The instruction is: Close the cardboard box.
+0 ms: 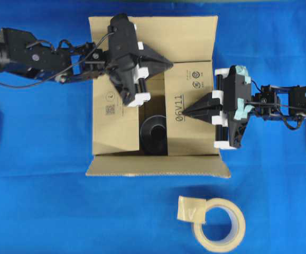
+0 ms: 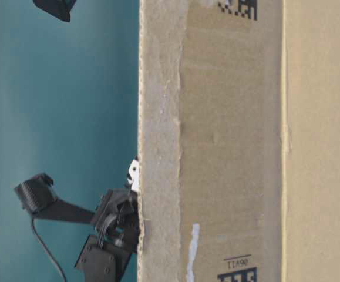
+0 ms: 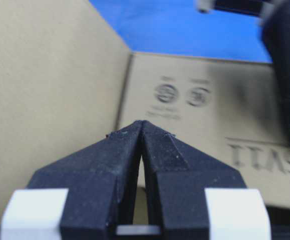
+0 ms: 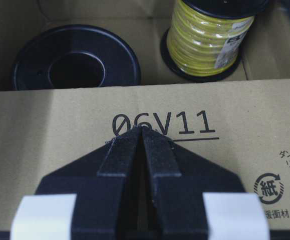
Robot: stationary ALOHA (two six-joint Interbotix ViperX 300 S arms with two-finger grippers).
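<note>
The cardboard box (image 1: 192, 135) sits mid-table. Its right flap, printed 06V11 (image 4: 165, 122), lies folded down over the opening. Its left flap (image 1: 113, 124) is partly folded in. The back flap (image 1: 184, 37) and front flap (image 1: 158, 165) stand out open. My right gripper (image 1: 188, 111) is shut and empty, tip resting on the 06V11 flap (image 4: 143, 131). My left gripper (image 1: 169, 64) is shut and empty, above the box's back part near the back flap (image 3: 142, 125). A gap between the side flaps shows a black spool (image 1: 153, 135) and a yellow wire spool (image 4: 210, 35) inside.
A beige tape roll (image 1: 220, 224) lies on the blue cloth in front of the box, to the right. In the table-level view the box side (image 2: 228, 147) fills the right half, with an arm (image 2: 111, 229) at lower left.
</note>
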